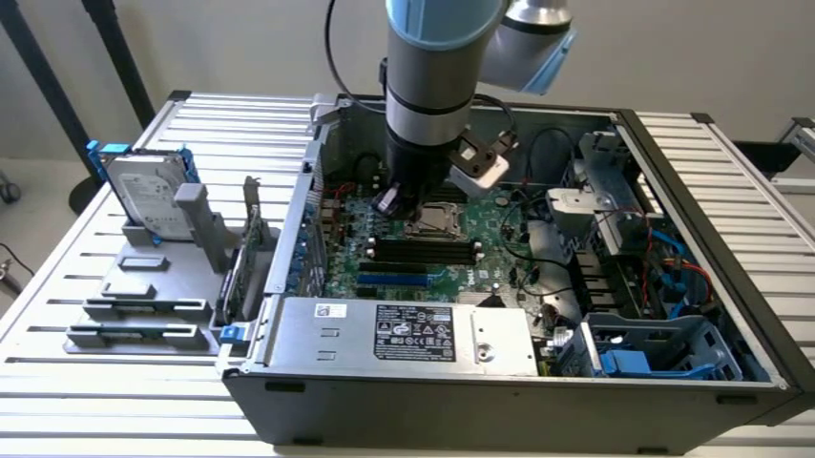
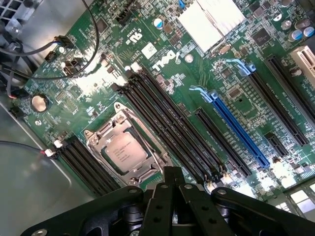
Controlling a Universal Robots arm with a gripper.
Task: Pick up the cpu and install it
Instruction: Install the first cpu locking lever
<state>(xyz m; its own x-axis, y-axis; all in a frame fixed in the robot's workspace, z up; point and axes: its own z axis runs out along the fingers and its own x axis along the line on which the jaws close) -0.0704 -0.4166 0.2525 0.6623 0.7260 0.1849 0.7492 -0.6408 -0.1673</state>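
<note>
The cpu [image 2: 125, 150], a small square chip with a silver top, lies flat in the metal-framed socket [image 2: 147, 169] on the green motherboard [image 2: 162, 88]. In the exterior view the cpu [image 1: 442, 218] lies inside the open computer case [image 1: 510, 382]. My gripper [image 2: 172, 178] hovers just beside the socket with its black fingers [image 2: 162, 196] pressed together and nothing between them. From outside, the gripper [image 1: 392, 203] hangs low over the board, close to the socket on the exterior view's left.
Black memory slots [image 2: 167, 118] and a blue slot [image 2: 236, 123] run beside the socket. A power supply [image 1: 395, 334] fills the case front, and a drive cage [image 1: 612, 191] and cables stand at the exterior view's right. A hard drive [image 1: 147, 191] stands on a grey holder outside.
</note>
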